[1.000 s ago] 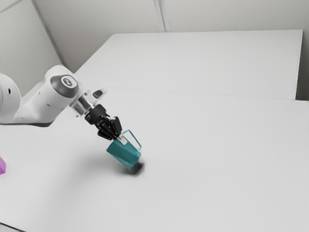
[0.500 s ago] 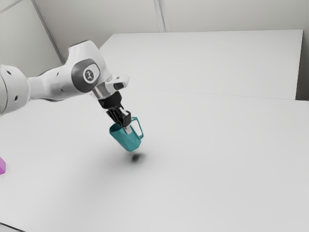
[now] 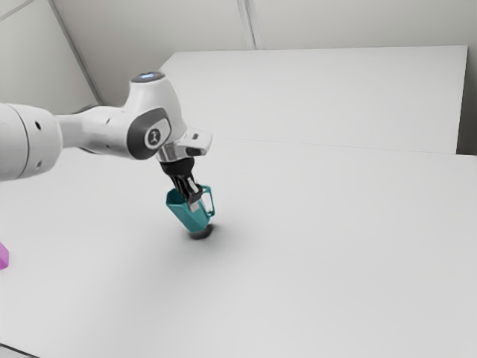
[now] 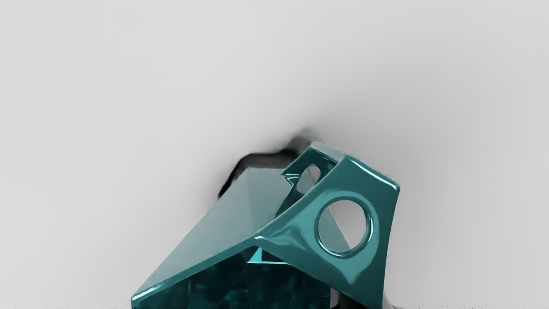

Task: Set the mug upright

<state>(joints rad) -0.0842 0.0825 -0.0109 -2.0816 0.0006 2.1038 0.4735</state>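
Mug (image 3: 187, 215) lowered, tilted, wrist view: holed handle (image 4: 296, 227)

Text: none legible | emblem (image 3: 154, 136): dark mark, unreadable | on: arm (image 3: 100, 130)

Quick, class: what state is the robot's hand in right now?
Hand: closed on the teal mug, which is tilted, mouth up.

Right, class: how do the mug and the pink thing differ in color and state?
The mug is teal; the pink thing is magenta. The mug leans, held in the gripper; the pink thing is apart from it, cut off by the exterior view's left edge. Both look unpatterned.
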